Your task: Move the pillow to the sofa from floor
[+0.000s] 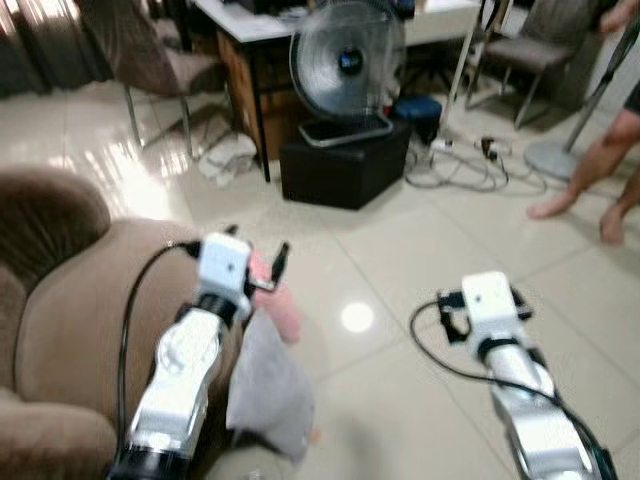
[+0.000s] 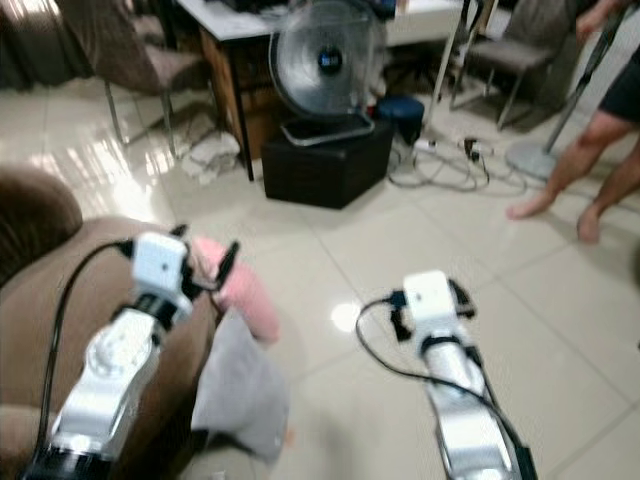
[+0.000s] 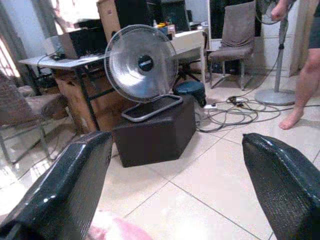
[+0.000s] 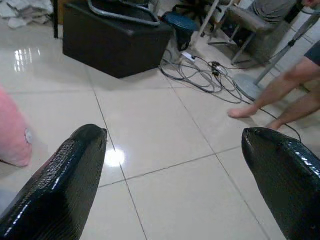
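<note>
The pillow (image 1: 270,385) is grey, with a pink plush toy behind it. It stands against the outer side of the brown sofa (image 1: 70,320) arm, with its lower edge near the floor. My left gripper (image 1: 258,248) is at the pink toy, open, fingers (image 3: 75,180) wide apart. A bit of pink (image 3: 112,229) shows low between the fingers, which do not pinch it. My right gripper (image 4: 175,137) hovers open over bare tiles to the right of the pillow, with the pink toy (image 4: 12,132) off to its side.
Ahead stand a black box (image 1: 345,165) carrying a round fan (image 1: 345,65), a desk (image 1: 255,30), chairs and a tangle of cables (image 1: 465,165) on the floor. A person's bare legs (image 1: 590,170) are at the far right. Glossy tiled floor (image 1: 400,390) lies between.
</note>
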Controlling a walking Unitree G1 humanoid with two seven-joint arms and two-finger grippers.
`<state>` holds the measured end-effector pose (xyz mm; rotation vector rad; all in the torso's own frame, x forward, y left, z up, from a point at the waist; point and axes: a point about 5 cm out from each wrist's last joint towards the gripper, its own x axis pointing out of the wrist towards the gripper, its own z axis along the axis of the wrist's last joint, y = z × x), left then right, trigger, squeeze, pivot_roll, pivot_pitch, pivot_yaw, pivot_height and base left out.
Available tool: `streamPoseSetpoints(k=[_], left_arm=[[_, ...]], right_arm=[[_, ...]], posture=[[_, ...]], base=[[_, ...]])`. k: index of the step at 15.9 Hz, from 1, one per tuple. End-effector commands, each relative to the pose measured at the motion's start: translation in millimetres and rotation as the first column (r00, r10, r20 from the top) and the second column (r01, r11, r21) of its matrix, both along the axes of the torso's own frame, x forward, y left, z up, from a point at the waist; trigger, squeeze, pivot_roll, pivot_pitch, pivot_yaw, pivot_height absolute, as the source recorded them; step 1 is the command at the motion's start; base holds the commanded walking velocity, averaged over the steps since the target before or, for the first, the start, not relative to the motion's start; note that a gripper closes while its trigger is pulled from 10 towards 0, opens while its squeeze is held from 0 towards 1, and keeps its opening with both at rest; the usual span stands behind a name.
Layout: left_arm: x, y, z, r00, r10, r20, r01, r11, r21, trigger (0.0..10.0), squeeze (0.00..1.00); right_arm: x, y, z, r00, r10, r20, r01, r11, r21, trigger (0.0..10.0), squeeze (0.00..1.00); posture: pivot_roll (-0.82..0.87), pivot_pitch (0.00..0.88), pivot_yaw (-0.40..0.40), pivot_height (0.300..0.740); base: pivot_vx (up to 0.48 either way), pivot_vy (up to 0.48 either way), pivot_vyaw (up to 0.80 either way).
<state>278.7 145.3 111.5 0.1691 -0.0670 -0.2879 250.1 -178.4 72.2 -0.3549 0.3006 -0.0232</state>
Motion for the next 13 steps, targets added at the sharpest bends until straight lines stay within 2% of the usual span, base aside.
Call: streamPoseSetpoints(k=[1, 3, 6, 7, 10, 11, 13], left_arm=[[0.8, 5.8, 2.9, 1.000, 0.015, 0.014, -0.016, 1.000, 0.021, 10.0, 0.00], [0.8, 4.7, 2.8, 1.000, 0.013, 0.011, -0.013, 1.000, 0.019, 10.0, 0.00], [1.3, 3.6, 2.7, 1.000, 0.006, 0.011, -0.006, 1.000, 0.017, 10.0, 0.00], [1.6, 3.3, 2.7, 1.000, 0.004, 0.012, -0.004, 1.000, 0.017, 10.0, 0.00], [1.0, 2.0, 2.5, 1.000, -0.005, 0.012, 0.004, 1.000, 0.015, 10.0, 0.00], [1.0, 2.1, 2.4, 1.000, -0.007, 0.011, 0.006, 1.000, 0.014, 10.0, 0.00], [0.7, 2.9, 2.4, 1.000, -0.008, 0.015, 0.008, 1.000, -0.002, 10.0, 0.00]], right_arm=[[0.1, 10.5, 3.3, 0.999, 0.043, 0.024, -0.044, 0.998, 0.051, 10.0, 0.00], [-1.0, 11.7, 3.2, 0.998, 0.054, 0.025, -0.056, 0.996, 0.070, 10.0, 0.00], [-2.4, 13.0, 1.3, 0.996, 0.086, 0.020, -0.087, 0.995, 0.045, 10.0, 0.00], [-2.8, 12.6, 0.9, 0.997, 0.072, 0.022, -0.073, 0.996, 0.052, 10.0, 0.00], [-2.3, 10.9, 1.4, 0.997, 0.066, 0.029, -0.068, 0.995, 0.073, 10.0, 0.00], [-2.9, 11.6, 0.2, 0.998, 0.063, 0.022, -0.065, 0.992, 0.111, 10.0, 0.00], [-3.0, 13.1, 0.6, 0.997, 0.079, 0.026, -0.081, 0.991, 0.106, 10.0, 0.00]], posture=[[-0.05, 0.012, 0.006, 0.740], [-0.05, 0.011, 0.009, 0.740], [-0.05, 0.004, 0.011, 0.740], [-0.05, 0.001, 0.011, 0.740], [-0.05, 0.000, 0.011, 0.740], [-0.05, 0.000, 0.011, 0.740], [-0.05, 0.000, 0.014, 0.740]], base=[[0.000, 0.000, 0.00], [0.274, 0.000, 0.00], [0.306, 0.000, 0.17], [0.304, 0.000, 0.59], [0.304, 0.000, 0.00], [0.289, 0.000, -0.80], [0.131, 0.000, -0.80]])
